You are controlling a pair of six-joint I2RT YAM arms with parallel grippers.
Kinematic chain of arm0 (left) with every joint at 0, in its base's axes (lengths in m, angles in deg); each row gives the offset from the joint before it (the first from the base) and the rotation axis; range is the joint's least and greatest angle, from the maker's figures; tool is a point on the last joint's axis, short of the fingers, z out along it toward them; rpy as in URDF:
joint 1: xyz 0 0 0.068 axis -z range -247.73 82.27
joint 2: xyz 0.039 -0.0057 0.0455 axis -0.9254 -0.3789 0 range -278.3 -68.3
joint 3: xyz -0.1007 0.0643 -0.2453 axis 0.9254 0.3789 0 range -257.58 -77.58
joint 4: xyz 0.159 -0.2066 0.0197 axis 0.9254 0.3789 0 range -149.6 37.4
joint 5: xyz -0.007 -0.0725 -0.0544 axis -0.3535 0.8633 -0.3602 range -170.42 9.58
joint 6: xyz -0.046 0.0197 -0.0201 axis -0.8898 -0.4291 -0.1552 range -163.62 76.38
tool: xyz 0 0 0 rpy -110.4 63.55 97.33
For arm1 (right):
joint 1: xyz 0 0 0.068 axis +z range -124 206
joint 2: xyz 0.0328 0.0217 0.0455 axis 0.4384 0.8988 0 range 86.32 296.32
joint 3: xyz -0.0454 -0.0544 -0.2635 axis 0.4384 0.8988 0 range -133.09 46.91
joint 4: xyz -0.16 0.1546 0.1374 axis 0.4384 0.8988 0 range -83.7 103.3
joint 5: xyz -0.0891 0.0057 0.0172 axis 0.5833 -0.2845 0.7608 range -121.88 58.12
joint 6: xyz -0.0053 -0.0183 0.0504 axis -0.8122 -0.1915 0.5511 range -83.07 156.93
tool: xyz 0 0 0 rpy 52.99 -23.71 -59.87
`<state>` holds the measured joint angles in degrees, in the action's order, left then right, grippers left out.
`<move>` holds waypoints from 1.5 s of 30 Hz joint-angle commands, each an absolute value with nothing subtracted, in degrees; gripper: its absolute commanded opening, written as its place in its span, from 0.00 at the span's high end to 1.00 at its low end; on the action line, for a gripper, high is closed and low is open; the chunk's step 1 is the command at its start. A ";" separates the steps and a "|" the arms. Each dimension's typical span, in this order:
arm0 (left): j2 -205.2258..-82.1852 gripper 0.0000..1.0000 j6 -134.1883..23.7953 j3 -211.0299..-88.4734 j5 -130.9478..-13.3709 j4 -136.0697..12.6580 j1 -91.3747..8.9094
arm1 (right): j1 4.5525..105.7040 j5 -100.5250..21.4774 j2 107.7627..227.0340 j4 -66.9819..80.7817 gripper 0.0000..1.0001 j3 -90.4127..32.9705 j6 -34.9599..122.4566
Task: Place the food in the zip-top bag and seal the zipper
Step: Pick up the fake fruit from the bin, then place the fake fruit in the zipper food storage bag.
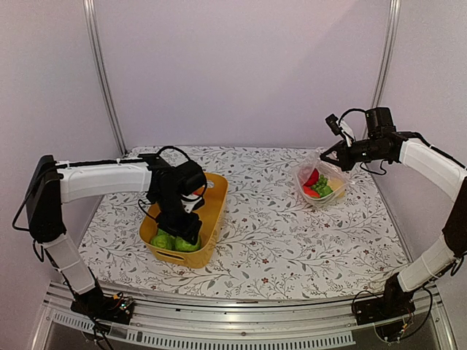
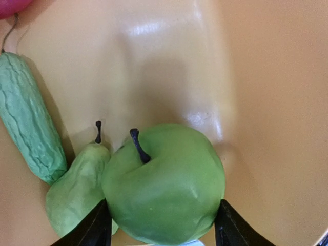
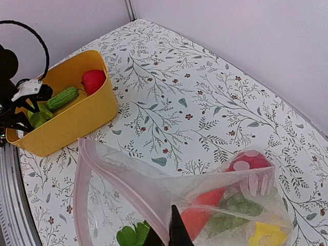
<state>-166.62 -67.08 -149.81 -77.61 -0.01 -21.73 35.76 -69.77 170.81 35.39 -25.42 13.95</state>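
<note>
Left gripper [image 2: 161, 226] is down inside the yellow basket [image 2: 256, 77], fingers pressed on both sides of a green apple [image 2: 164, 187], so I'd call it clamped on that. A green pear [image 2: 77, 192] sits touching the apple on its left. There's a cucumber [image 2: 25, 123] just past the pear, and a bit of something red [image 2: 13, 6] in the far corner.

Right gripper [image 3: 174, 233] is way over on the other side of the flowery table [image 1: 277, 233]. Its fingers are closed together on the rim of the zip-top bag [image 3: 154, 192], holding the mouth up and open. The pinkish zipper [image 3: 81, 179] runs along that open edge, not pressed shut. In the bag I can see red pieces [image 3: 205, 202], some green stuff [image 3: 233, 207] and a yellow piece [image 3: 266, 233]. The bag's bottom looks like it rests on the table, well apart from the basket.
</note>
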 commanded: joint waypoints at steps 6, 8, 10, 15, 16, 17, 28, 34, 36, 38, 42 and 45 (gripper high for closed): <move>-164.54 0.52 -66.85 -159.29 -87.05 5.23 -22.29 | 36.02 -69.14 171.13 35.31 1.00 -25.20 14.38; -164.37 0.51 -66.82 -161.33 -88.17 5.19 -22.25 | 36.06 -69.23 171.13 35.31 1.00 -25.67 15.02; -164.59 0.50 -66.73 -163.80 -88.79 4.69 -22.20 | 36.10 -68.82 171.13 35.35 1.00 -26.43 15.88; -166.20 0.51 -66.42 -170.90 -90.36 2.69 -21.90 | 36.14 -67.05 171.84 37.46 1.00 -31.53 18.18; -166.42 0.51 -66.01 -172.26 -90.79 2.08 -21.73 | 36.27 -67.02 172.14 38.47 1.00 -33.10 18.35; -166.63 0.51 -65.35 -173.32 -90.88 1.11 -21.57 | 36.47 -67.16 172.60 39.38 1.00 -34.66 18.38; -168.21 0.51 -57.79 -182.52 -82.38 -14.21 -19.84 | 41.10 -63.44 178.28 50.67 1.00 -49.57 16.91; -164.87 0.52 -54.22 -178.61 -79.39 -27.15 -14.08 | 43.61 -61.33 179.23 51.85 1.00 -50.18 16.89; -163.41 0.52 -52.68 -175.91 -77.39 -33.96 -11.67 | 44.18 -60.76 179.59 52.04 1.00 -50.56 17.02; -162.57 0.51 -51.13 -174.03 -75.94 -38.76 -9.36 | 44.37 -60.26 180.10 52.30 1.00 -51.91 17.44; -163.42 0.50 -49.56 -174.71 -75.61 -42.80 -6.28 | 44.37 -55.80 182.00 53.14 1.00 -57.23 18.06; -165.02 0.50 -49.34 -176.22 -75.50 -43.23 -5.46 | 44.33 -52.36 182.63 53.00 1.00 -60.06 18.71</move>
